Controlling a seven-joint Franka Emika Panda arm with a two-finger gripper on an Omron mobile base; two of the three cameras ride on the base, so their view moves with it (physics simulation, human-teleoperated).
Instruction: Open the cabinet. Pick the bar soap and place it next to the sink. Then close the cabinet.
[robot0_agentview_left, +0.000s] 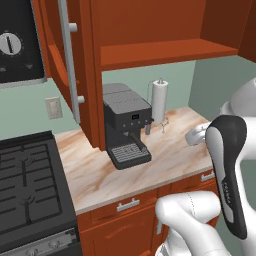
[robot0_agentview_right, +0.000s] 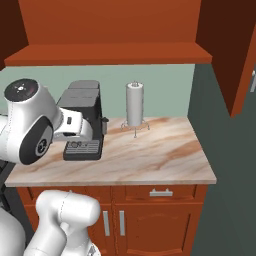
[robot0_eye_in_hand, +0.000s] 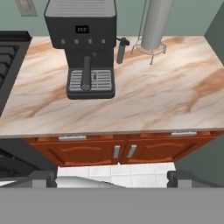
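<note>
Wide-open claw (robot0_eye_in_hand: 112, 179) hangs empty before marble counter (robot0_eye_in_hand: 166, 96) bearing coffee machine (robot0_eye_in_hand: 85, 43), under open cabinet (robot0_agentview_left: 150, 45).

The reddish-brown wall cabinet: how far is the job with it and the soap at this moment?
Done: both doors of the reddish-brown wooden wall cabinet stand open, and its shelf shows. In hand: nothing; the two-finger gripper is open and empty, looking down over the marbled beige counter with the dark grey coffee machine. Left: the pink bar soap is not yet picked or placed, and the doors must be closed.
</note>
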